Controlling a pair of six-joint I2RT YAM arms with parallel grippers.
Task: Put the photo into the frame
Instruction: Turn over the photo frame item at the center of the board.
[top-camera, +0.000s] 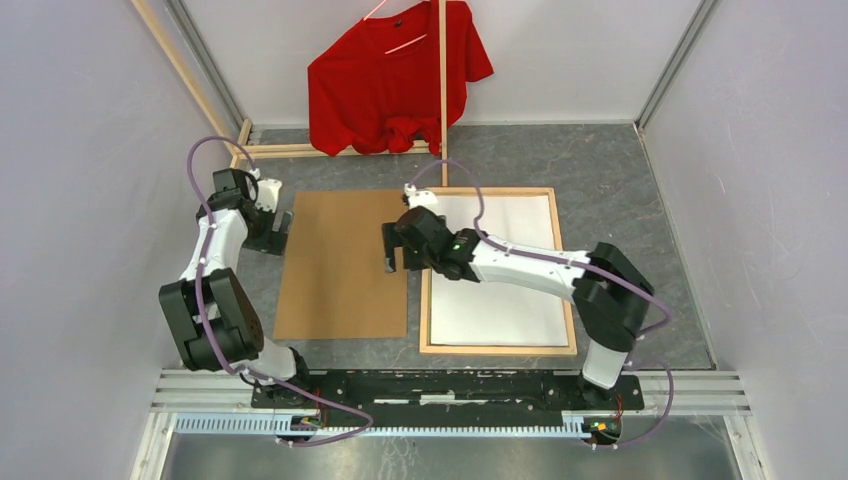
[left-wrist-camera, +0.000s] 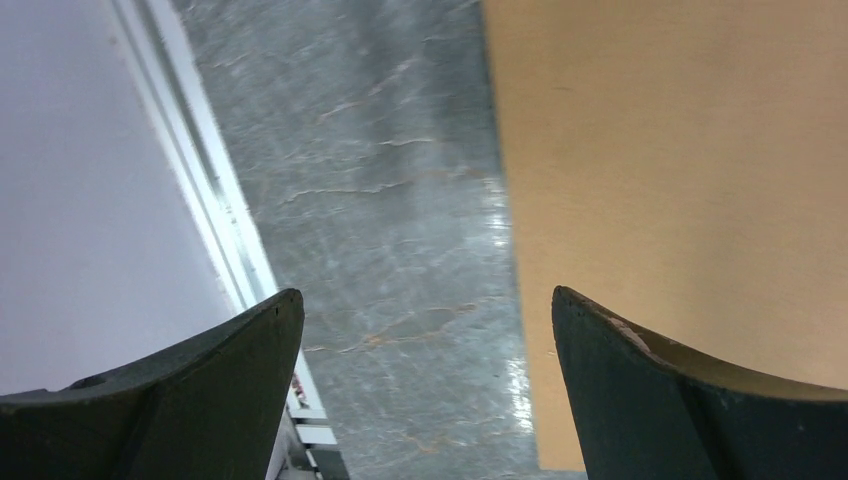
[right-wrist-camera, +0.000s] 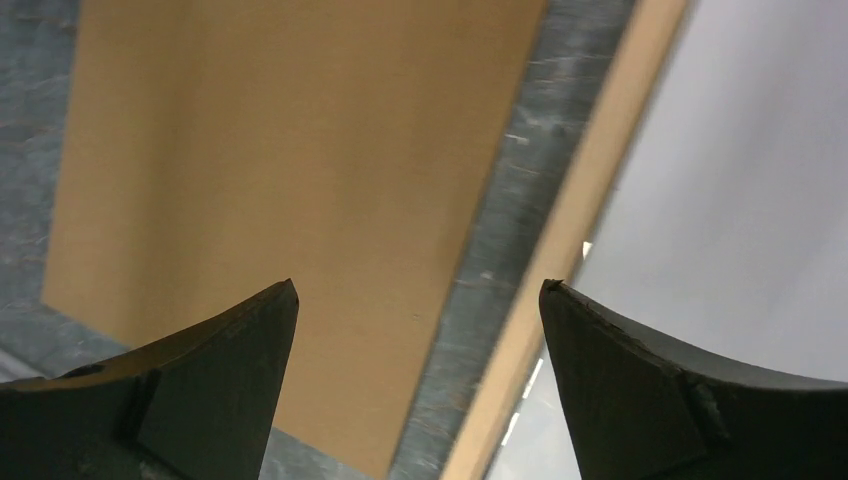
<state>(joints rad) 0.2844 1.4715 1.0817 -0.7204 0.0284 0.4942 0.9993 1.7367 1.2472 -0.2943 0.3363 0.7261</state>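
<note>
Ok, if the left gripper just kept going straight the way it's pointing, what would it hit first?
Most likely the bare grey table, just beside the edge of the brown board. Nothing shows between the open left gripper and the tabletop, though its height is hard to judge.

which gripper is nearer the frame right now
Right. The right gripper hangs open by the frame's left strip; the left gripper sits open at the brown board's left edge, with the whole board between it and the frame.

A flat brown rectangular cardboard board (top-camera: 343, 265) lies on the grey marbled tabletop (top-camera: 620, 190); at the back a red fabric T-shirt (top-camera: 385, 85) hangs, thin light-wood slats (top-camera: 300, 151) around it
</note>
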